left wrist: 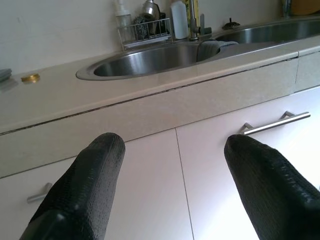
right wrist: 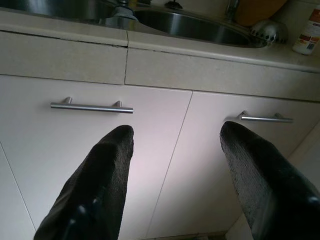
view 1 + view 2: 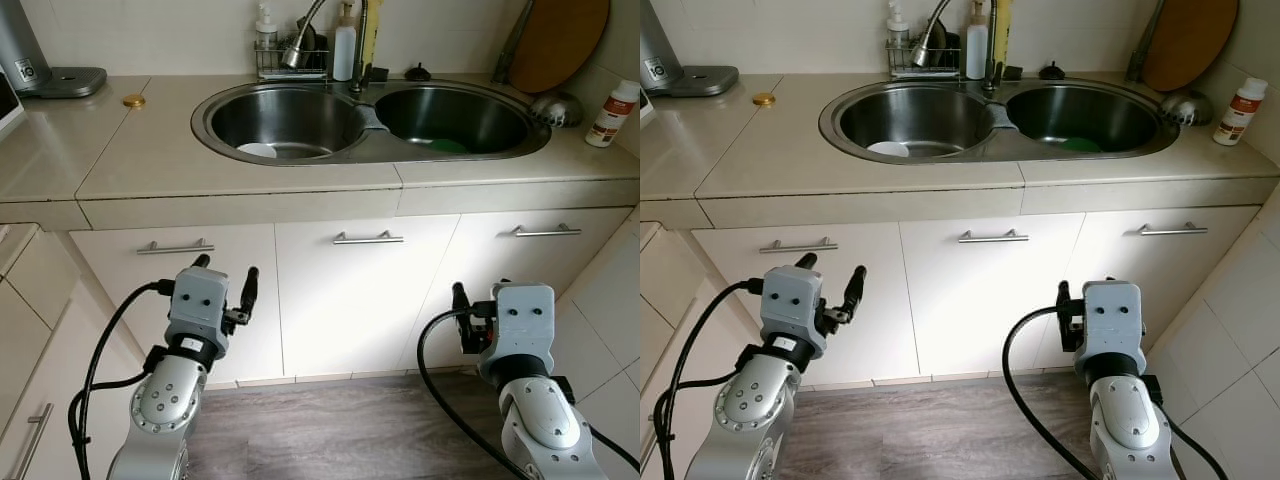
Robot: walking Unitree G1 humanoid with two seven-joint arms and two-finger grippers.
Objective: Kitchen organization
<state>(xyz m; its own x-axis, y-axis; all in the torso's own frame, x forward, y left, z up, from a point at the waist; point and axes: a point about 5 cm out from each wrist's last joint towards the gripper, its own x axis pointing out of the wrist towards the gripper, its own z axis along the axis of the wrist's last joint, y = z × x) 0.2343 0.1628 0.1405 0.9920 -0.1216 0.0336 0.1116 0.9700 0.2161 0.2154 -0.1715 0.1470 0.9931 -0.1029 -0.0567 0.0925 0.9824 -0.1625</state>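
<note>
Steel double sink [image 3: 375, 128] holds a white dish [image 3: 257, 150]; left hand [image 3: 226, 276] and right hand [image 2: 175, 165] spread wide, empty.

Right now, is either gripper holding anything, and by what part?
Nothing is held. The left gripper and the right gripper are both open and empty, raised in front of the cabinet doors below the sink.
</note>
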